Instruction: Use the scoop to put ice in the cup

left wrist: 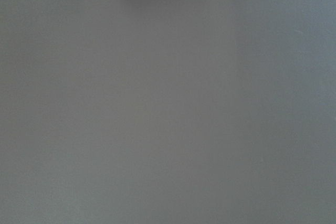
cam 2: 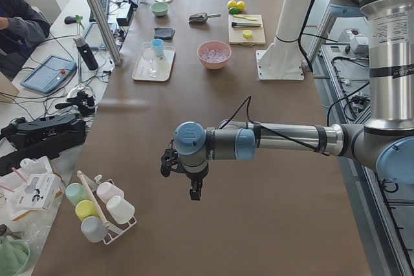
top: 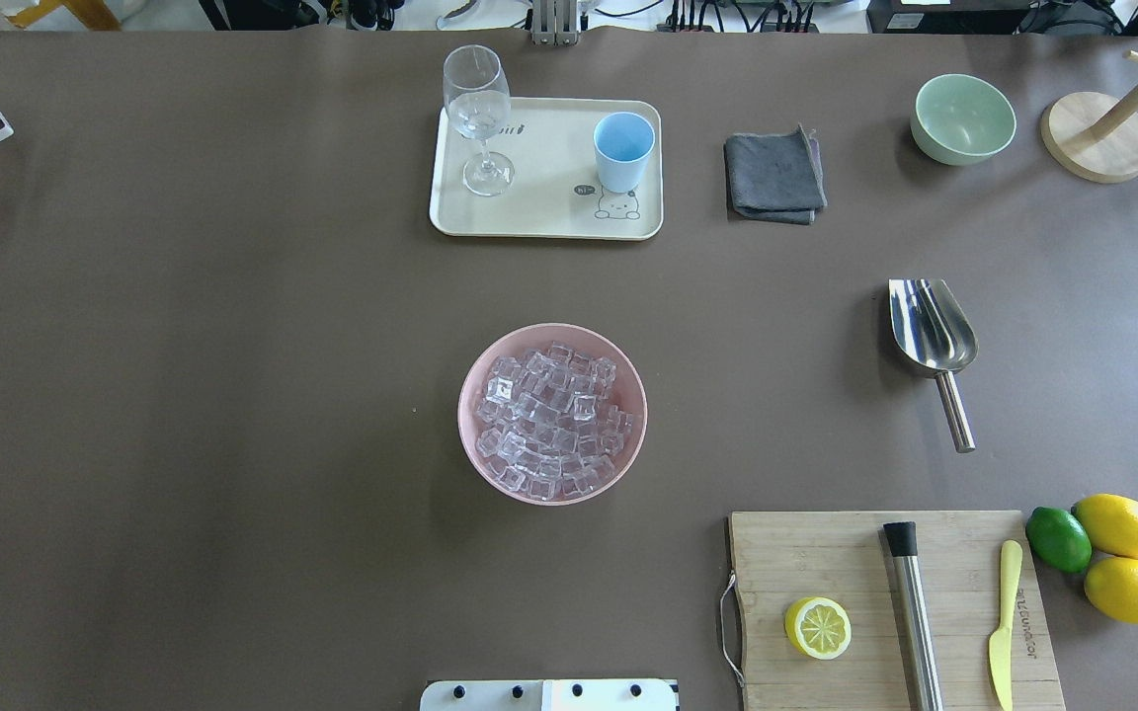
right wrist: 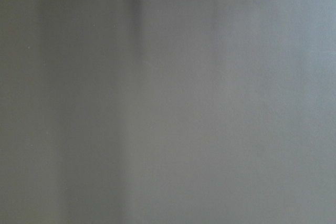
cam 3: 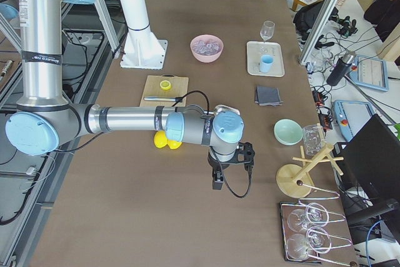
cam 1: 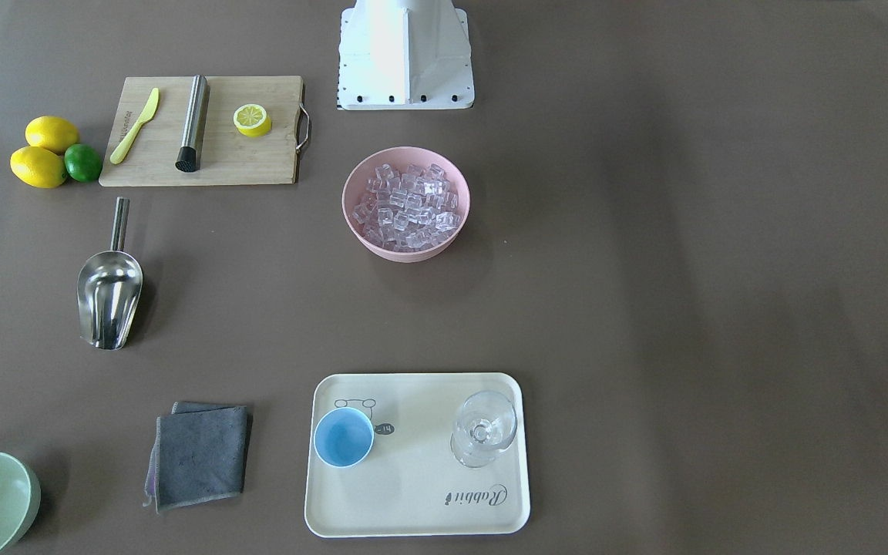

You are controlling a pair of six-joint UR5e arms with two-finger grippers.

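Overhead exterior view is showing the scoop (top: 933, 341) lying untouched toward the right edge of the surface (top: 233, 395), its trough opening upward and pointing at the far edge while its handle is pointing back at the robot's edge. The ice (top: 549, 420) is sitting heaped in a pink bowl (top: 464, 415) at the middle of the surface. The cup (top: 623, 150) is standing upright on the right end of a cream tray (top: 549, 202) by the far edge, with a clear wine glass (top: 476, 118) standing on the tray's left end. A folded grey cloth (top: 774, 176) is lying just right of the tray, and a pale green bowl (top: 962, 118) is sitting toward the far right corner. At the near right corner a wooden cutting board (top: 826, 553) is carrying a lemon half (top: 817, 627), a steel cylinder with a black end (top: 915, 612) and a yellow knife (top: 1004, 622); a lime (top: 1058, 539) and two lemons (top: 1119, 525) are resting beside it at the right edge. The left arm (cam 2: 259, 141) is hanging over bare surface near the left end and the right arm (cam 3: 125, 119) over the right end, both well apart from the scoop. Whether either arm's jaws are spread or pressed together cannot be told, as both are appearing only in the side views.
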